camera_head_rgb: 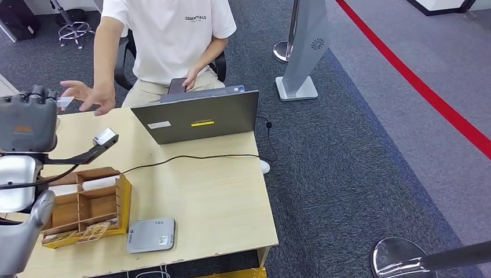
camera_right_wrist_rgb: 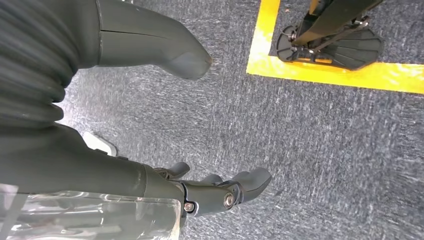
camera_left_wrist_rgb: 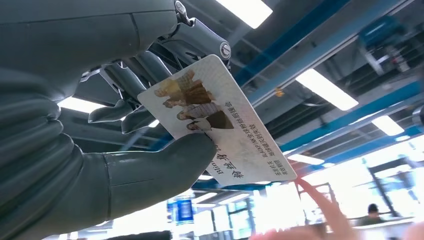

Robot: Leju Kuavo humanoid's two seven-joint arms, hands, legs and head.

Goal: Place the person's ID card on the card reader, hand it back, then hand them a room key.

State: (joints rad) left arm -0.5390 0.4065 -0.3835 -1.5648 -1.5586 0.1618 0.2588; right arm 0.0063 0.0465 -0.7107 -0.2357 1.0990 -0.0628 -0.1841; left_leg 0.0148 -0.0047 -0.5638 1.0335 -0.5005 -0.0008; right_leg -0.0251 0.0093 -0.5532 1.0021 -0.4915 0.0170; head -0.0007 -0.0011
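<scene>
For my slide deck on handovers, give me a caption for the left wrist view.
Left hand pinches a printed card aloft as a person's fingers reach toward it.

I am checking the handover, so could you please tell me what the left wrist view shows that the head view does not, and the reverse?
The left wrist view alone shows the printed face of the card, pinched between the thumb and fingers of the left hand.

The head view alone shows the table, the laptop, the wooden organiser and the grey card reader.

Both show the left hand raised with the card and a person's hand reaching toward it.
</scene>
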